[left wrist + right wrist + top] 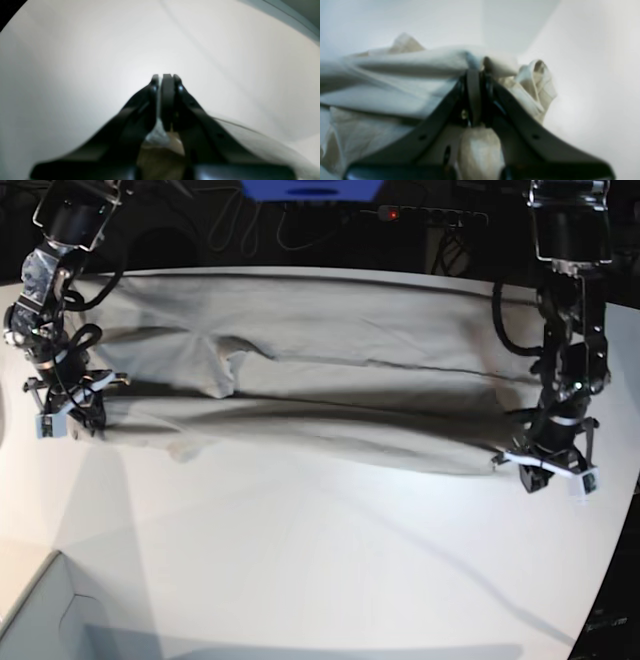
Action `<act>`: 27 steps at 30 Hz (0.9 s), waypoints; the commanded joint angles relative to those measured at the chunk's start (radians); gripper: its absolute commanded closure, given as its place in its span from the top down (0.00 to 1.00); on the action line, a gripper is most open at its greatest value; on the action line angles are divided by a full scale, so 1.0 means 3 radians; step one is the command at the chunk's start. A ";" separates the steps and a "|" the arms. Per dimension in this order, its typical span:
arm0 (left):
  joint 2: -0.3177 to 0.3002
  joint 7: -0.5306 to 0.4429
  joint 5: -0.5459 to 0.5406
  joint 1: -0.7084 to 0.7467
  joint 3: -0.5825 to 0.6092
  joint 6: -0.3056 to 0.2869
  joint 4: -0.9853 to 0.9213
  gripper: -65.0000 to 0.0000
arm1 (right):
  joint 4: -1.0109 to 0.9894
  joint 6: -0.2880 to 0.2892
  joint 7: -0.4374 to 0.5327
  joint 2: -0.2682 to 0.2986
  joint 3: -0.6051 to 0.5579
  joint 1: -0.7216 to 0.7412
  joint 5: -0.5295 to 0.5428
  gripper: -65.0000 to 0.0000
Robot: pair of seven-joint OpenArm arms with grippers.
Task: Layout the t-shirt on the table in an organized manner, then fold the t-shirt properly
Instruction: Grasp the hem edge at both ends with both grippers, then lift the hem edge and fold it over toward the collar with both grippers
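At the right side of the base view, my left gripper [548,463] moves well above the desk at the near right corner of the t-shirt [300,395], jaws drawn together on the cloth edge. From its own wrist camera the left gripper [165,77] shows the two dark jaws nearly touching, with a bit of pale cloth visible far back between them; whether the tips themselves pinch fabric I cannot tell from that view. Blurred white surface fills everything ahead of it.

On the left side, my right gripper [68,412] is clamped on the opposite end of the shirt. The wrist view confirms it: right gripper [475,73] closed, with folds of the t-shirt [395,82] bunched over and around the jaw tips, and a loose cuff-like fold hanging just right of them.

Between the two grippers the shirt is stretched lengthwise across the far half of the desk [300,560], long creases running left to right, a puckered wrinkle toward the left. The near edge of the cloth casts a shadow on the white top.

Nearer to me the desk is bare white. A pale box corner [40,620] shows at the near left.
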 commanded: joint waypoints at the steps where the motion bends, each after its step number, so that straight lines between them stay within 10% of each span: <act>1: -0.0040 -0.0075 0.0003 0.0022 -0.0075 0.0001 0.0114 0.00 | 0.0136 0.0048 0.0104 0.0057 0.0015 -0.0006 0.0092 0.00; 24: 0.0190 -0.0070 0.0003 0.0533 -0.0433 0.0001 -0.0152 0.00 | 0.0346 0.0048 0.0089 0.0052 -0.0016 -0.0532 0.0496 0.00; 27: 0.0195 -0.0070 -0.0002 0.0533 -0.0433 0.0001 -0.0147 0.00 | 0.0351 0.0048 0.0089 0.0057 -0.0016 -0.0543 0.0496 0.13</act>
